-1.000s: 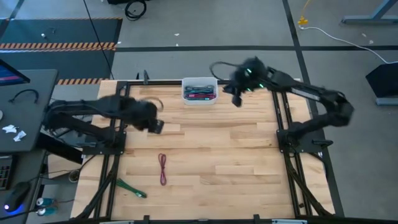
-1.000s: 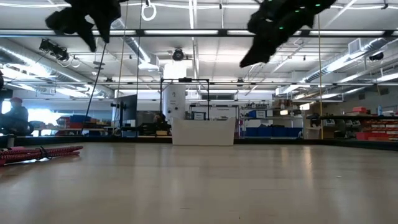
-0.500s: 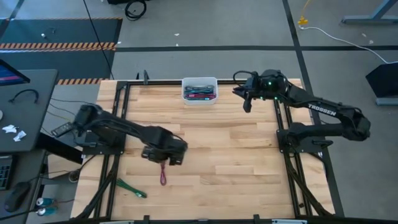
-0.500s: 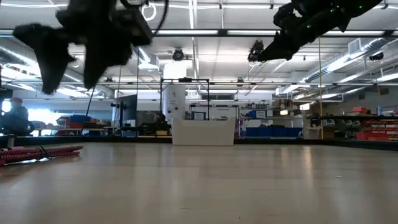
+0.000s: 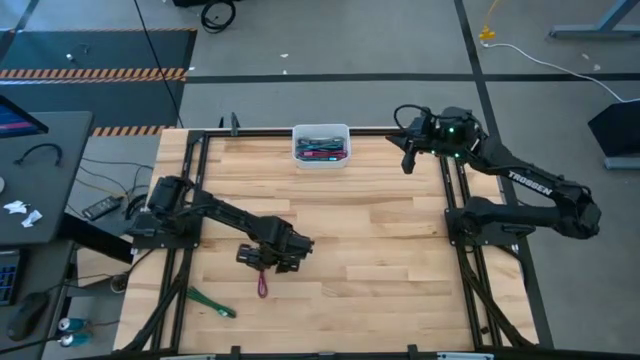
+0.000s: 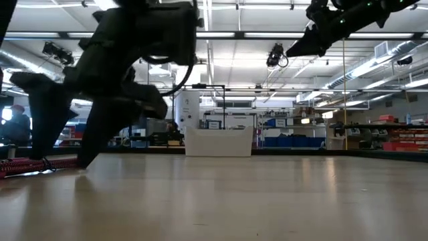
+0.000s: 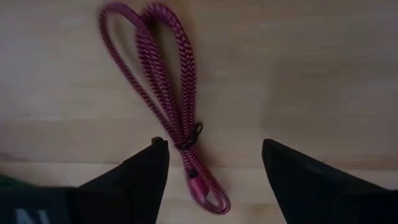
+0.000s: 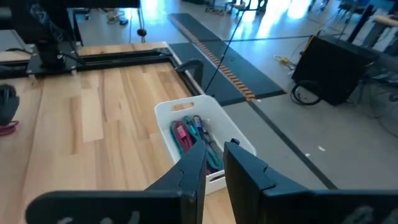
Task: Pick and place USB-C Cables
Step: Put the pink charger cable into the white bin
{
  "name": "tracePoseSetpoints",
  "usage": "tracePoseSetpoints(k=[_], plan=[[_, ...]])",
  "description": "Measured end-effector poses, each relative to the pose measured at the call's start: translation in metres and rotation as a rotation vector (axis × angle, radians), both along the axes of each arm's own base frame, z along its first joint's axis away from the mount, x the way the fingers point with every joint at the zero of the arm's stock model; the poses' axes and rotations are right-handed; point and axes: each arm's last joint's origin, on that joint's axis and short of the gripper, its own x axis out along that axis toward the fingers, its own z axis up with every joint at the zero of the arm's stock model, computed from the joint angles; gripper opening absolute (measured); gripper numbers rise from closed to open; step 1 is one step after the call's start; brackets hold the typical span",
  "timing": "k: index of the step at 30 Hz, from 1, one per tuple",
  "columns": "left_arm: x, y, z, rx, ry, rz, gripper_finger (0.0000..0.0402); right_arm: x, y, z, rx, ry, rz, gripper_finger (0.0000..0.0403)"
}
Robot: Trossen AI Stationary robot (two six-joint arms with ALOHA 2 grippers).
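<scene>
The left end effector [image 7: 211, 177] hangs open over the maroon cable [image 7: 168, 118] (a braided, folded bundle tied near one end), which lies flat on the desk [image 7: 311, 74] between its fingers [image 7: 140, 180].

The right end effector [image 5: 406, 160], nearly closed and empty, hovers near the white bin [image 8: 186, 109] of cables.

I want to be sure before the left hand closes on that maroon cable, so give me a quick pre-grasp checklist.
1. Left hand open: ok.
2. Maroon cable lies between its fingers: ok.
3. Cable flat on the table, clear of the green cable: ok.
4. Fingers low enough to grip: ok.
5. Right hand out of the way, at the table's far edge: ok.
6. White bin has room: ok.
</scene>
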Motion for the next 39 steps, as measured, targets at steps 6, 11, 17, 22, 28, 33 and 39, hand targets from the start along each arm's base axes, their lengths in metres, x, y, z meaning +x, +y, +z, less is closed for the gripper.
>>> tracePoseSetpoints(k=[6, 11, 17, 22, 28, 33, 39], plan=[[-0.024, -0.006, -0.015, -0.055, -0.058, 0.073, 0.0258, -0.012, 0.001, 0.005, -0.011, -0.011, -0.035, 0.0061], [-0.037, -0.003, -0.022, -0.043, -0.137, 0.115, 0.0238, -0.016, 0.002, 0.007, -0.021, -0.023, -0.044, 0.0061], [-0.038, 0.012, -0.028, -0.048, -0.175, 0.099, 0.0098, -0.016, 0.002, 0.007, -0.018, -0.025, -0.044, 0.0061], [-0.023, 0.031, -0.014, 0.025, -0.271, 0.026, 0.0022, -0.015, 0.002, 0.009, 0.032, -0.076, -0.069, 0.0061], [0.01, 0.064, 0.049, 0.332, -0.525, -0.055, 0.002, 0.001, -0.006, 0.0, 0.312, -0.15, 0.058, 0.0061], [0.032, 0.1, 0.125, 0.593, -0.765, -0.196, 0.002, 0.026, -0.022, 0.01, 0.437, -0.18, 0.195, 0.0064], [0.044, 0.131, 0.216, 0.87, -0.989, -0.479, 0.002, 0.06, -0.036, 0.024, 0.521, -0.18, 0.422, 0.0112]])
